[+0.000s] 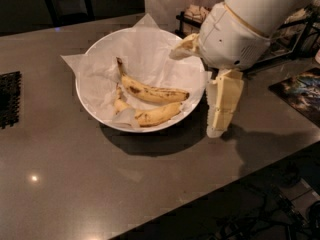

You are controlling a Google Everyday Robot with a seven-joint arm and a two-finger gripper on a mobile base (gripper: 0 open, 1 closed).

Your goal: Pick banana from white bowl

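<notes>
The white bowl point(90, 101), lined with crinkled white paper, stands on the grey counter left of centre. Two bananas lie in it. The banana point(150, 92) is the longer one, with a dark-tipped stem pointing up-left and a brown bruise. A shorter banana point(156, 115) lies just in front of it. My gripper point(221, 109) hangs from the big white arm just right of the bowl's rim, well above the counter. It is apart from both bananas and holds nothing that I can see.
A black wire basket point(295, 31) of packets stands behind the arm at the back right. A black mat point(9, 100) lies at the left edge. A colourful flat item point(300, 91) lies at the right. The counter's front edge runs diagonally at the lower right.
</notes>
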